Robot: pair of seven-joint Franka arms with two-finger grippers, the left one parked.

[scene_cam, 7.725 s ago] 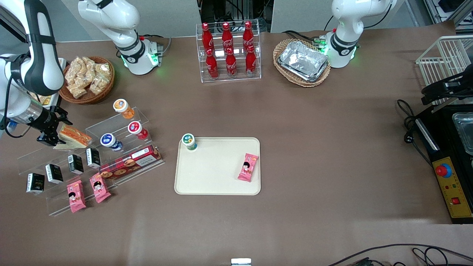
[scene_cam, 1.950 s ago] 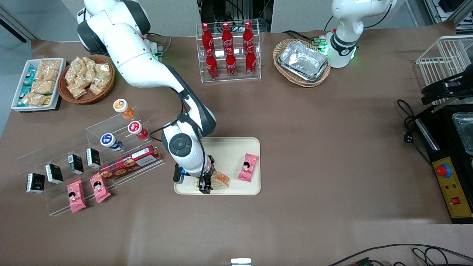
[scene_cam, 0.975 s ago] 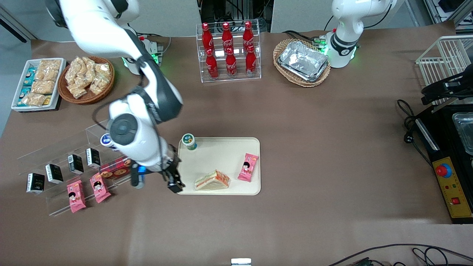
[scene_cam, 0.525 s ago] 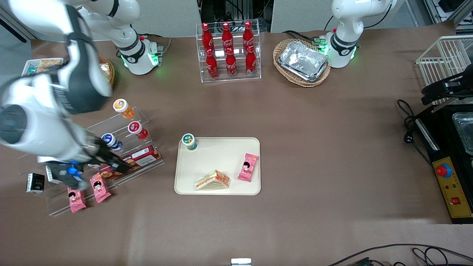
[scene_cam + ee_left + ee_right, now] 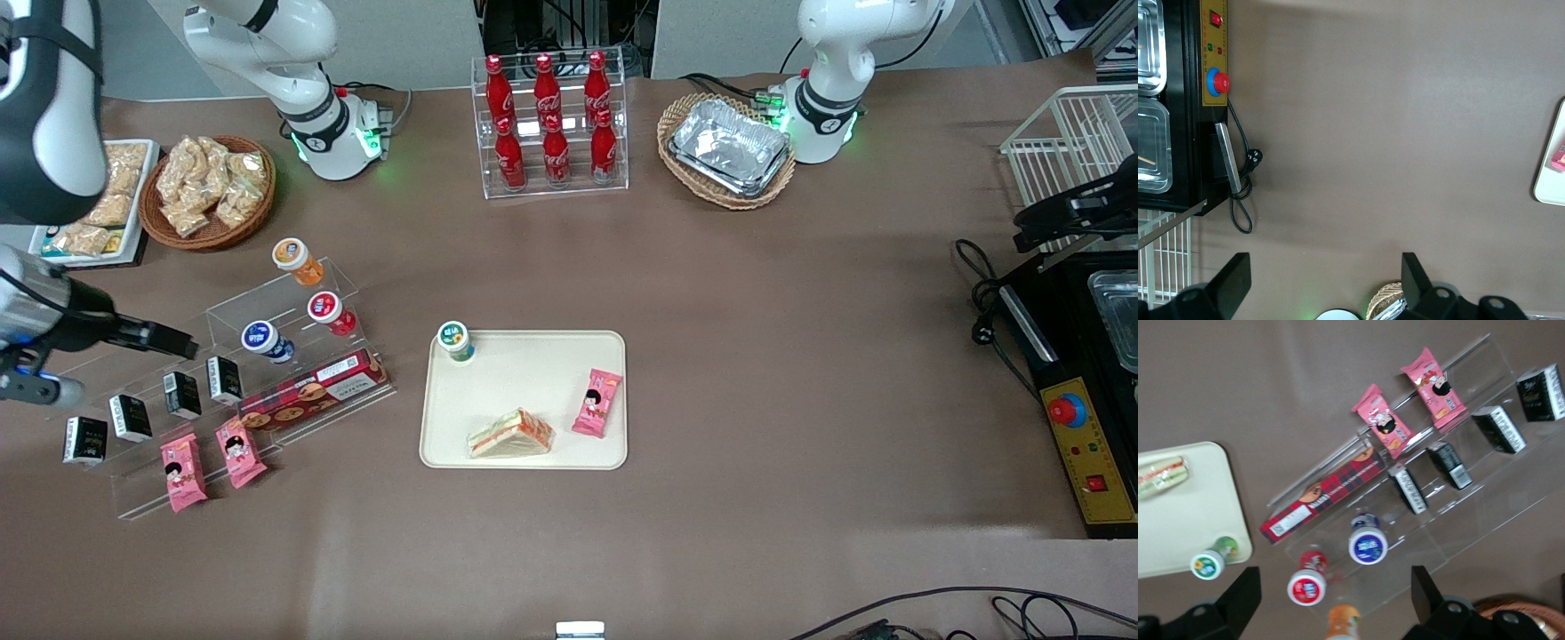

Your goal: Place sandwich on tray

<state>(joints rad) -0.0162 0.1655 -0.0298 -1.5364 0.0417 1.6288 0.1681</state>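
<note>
Table (image 5: 711, 293): sandwich (image 5: 510, 435) on tray (image 5: 524, 391), gripper (image 5: 169, 342) w/ arm cut off.

table (image 5: 756, 356): brown, carrying everything
tray (image 5: 524, 387): lying at centre
bottle rack (image 5: 549, 124): standing at 12 o'clock
acrylic shelf (image 5: 204, 418): sitting at 9 o'clock
gripper (image 5: 176, 344): hovering over shelf, fingers spread

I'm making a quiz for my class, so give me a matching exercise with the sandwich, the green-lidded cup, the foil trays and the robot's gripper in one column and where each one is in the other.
Things:
1. sandwich
2. green-lidded cup
3. foil trays
4. gripper

Places:
A. in a wicker basket
B. above the clear display stand
C. on the tray, at its edge nearest the front camera
D. at a tray corner, farther from the front camera

Pairs: 1-C, 2-D, 3-A, 4-B
</note>
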